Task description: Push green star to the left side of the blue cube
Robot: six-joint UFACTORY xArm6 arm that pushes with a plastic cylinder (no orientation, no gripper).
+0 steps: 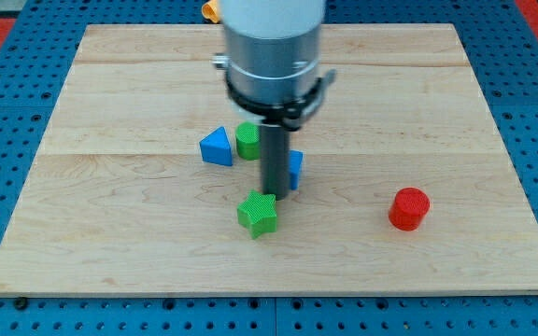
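Observation:
The green star (257,214) lies on the wooden board, below the middle. My tip (274,192) stands right at its upper right edge, touching or nearly touching it. The blue cube (294,169) is just to the right of the rod and mostly hidden behind it; only its right part shows. The star sits below and to the left of the cube.
A blue triangular block (217,147) and a green round block (247,140) lie side by side above and left of the star. A red cylinder (408,208) stands at the right. The arm's grey body (271,51) covers the top middle. An orange object (210,10) shows at the view's top.

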